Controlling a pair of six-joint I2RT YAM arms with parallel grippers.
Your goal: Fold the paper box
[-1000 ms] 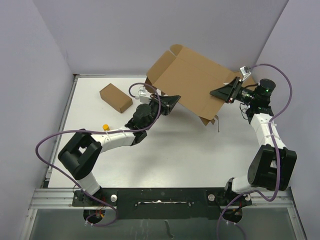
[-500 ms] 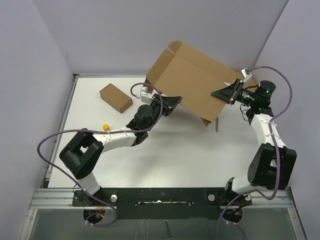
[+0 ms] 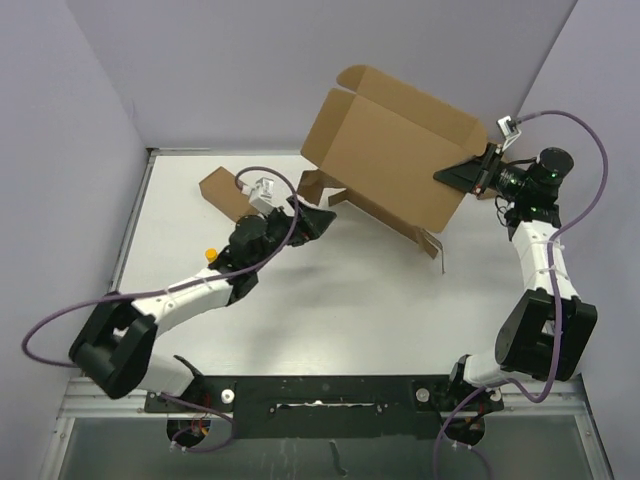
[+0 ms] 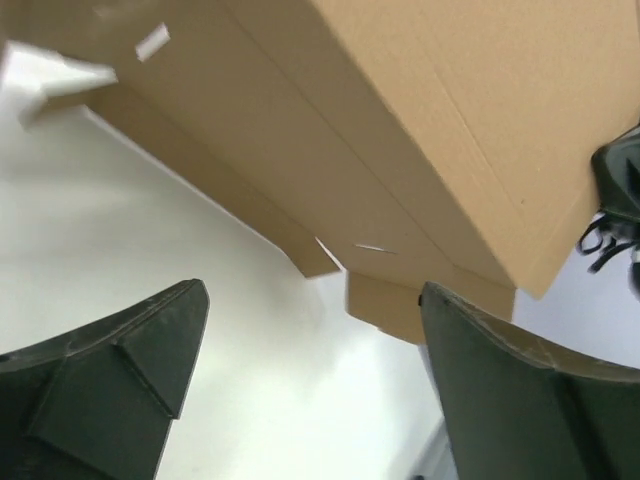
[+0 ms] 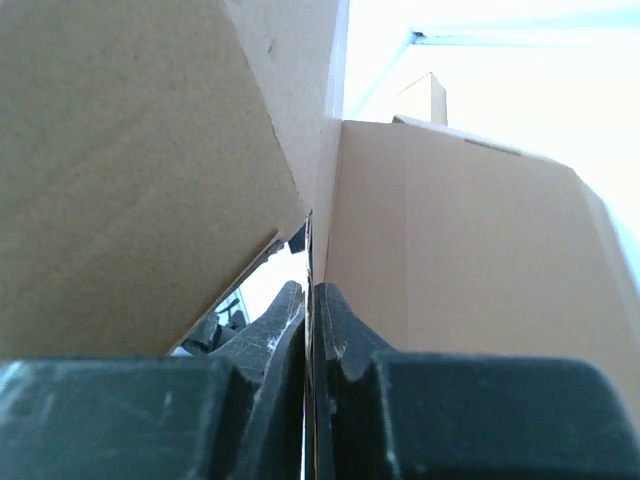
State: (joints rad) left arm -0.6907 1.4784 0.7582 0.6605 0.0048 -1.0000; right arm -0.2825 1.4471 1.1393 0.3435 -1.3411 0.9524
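Observation:
The paper box (image 3: pixel 390 150) is a large brown cardboard sheet with flaps, tilted up off the table at the back. My right gripper (image 3: pixel 450 175) is shut on its right edge, and in the right wrist view the cardboard wall (image 5: pixel 470 250) is pinched between the two fingers of the right gripper (image 5: pixel 312 295). My left gripper (image 3: pixel 325 217) is open just left of and below the box's lower flap, holding nothing. In the left wrist view the paper box (image 4: pixel 420 130) hangs above and beyond the wide-spread jaws of the left gripper (image 4: pixel 312 305).
A small ready-made brown box (image 3: pixel 222 190) lies on the white table (image 3: pixel 330 310) at the back left, partly behind the left arm. A small orange-yellow object (image 3: pixel 211 254) sits beside the left forearm. Grey-purple walls close in the back and sides.
My left gripper has let go of the box's lower edge, opened wide and drawn back to the left. The right gripper has closed on the box and lifted and tilted it higher.

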